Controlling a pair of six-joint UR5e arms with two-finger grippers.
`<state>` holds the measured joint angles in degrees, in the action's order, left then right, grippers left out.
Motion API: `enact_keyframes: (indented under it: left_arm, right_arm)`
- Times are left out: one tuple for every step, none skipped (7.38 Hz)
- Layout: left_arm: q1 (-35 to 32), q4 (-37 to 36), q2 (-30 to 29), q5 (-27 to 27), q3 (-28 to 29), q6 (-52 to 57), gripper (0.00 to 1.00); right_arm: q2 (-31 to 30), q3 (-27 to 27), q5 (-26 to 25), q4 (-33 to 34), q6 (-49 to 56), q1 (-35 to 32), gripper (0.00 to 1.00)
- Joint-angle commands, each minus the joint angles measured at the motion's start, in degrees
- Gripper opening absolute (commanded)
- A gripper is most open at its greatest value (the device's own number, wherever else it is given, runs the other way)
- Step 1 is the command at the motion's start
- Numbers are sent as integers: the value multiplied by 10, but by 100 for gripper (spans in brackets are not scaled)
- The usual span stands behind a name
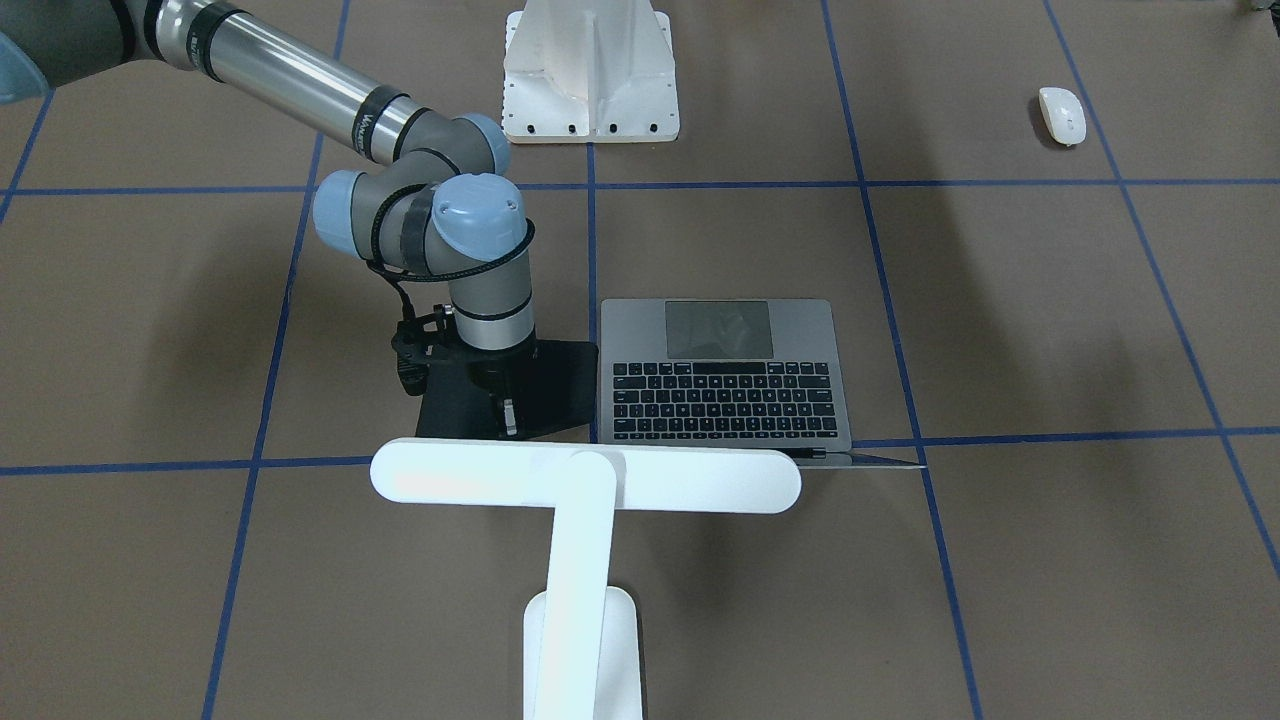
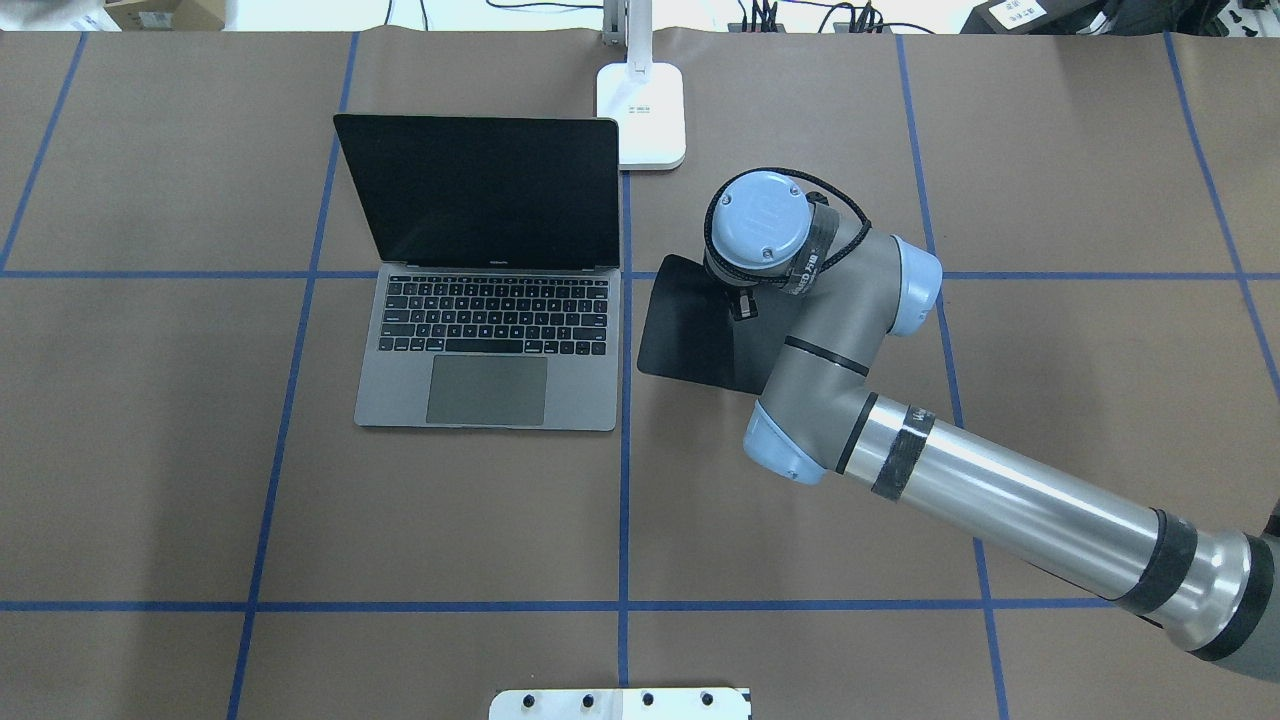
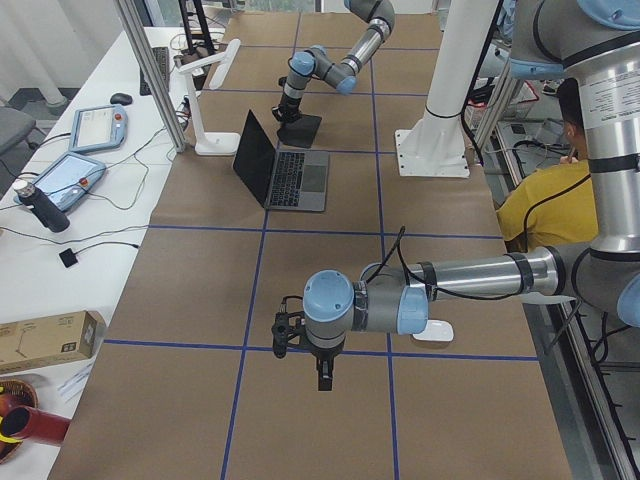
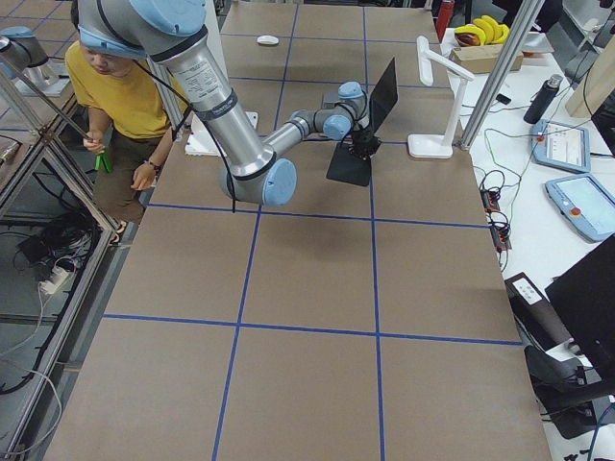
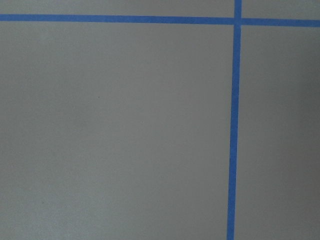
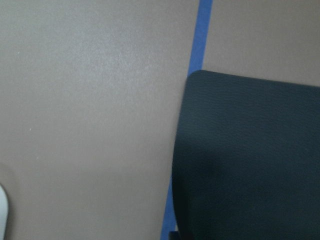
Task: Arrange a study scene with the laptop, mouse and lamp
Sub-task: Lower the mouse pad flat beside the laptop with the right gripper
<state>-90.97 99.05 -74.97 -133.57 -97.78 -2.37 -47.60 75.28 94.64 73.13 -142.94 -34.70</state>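
Observation:
The laptop [image 2: 490, 340] stands open left of the table's middle, its dark screen upright. It also shows in the front view [image 1: 725, 375]. The white lamp [image 1: 585, 478] stands behind it, with its base [image 2: 641, 115] at the far edge. The white mouse [image 1: 1062, 115] lies far off on my left side, beside my left forearm [image 3: 435, 330]. My right gripper [image 1: 506, 415] points down over a flat black pad [image 2: 690, 320] right of the laptop; it is shut. My left gripper [image 3: 322, 378] hovers over bare table, its state unclear.
A white ribbed pedestal [image 1: 590, 70] stands at the robot's side of the table. Blue tape lines [image 5: 232, 125] cross the brown table cover. A person in a yellow shirt [image 4: 120, 96] sits beside the table. Tablets and cables [image 3: 75, 170] lie beyond the far edge.

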Motion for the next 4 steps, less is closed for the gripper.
enact_keyframes:
  left_arm:
    - [0, 0, 0, 0, 0, 0, 100]
    - [0, 0, 0, 0, 0, 0, 100]
    - [0, 0, -1, 0, 0, 0, 100]
    - [1, 0, -2, 0, 1, -1, 100]
  right_arm:
    - [7, 2, 1, -1, -4, 0, 0]
    - [6, 1, 1, -4, 8, 2, 99]
    - [1, 12, 3, -6, 43, 3, 100]
    - [-7, 41, 3, -6, 56, 4, 100]
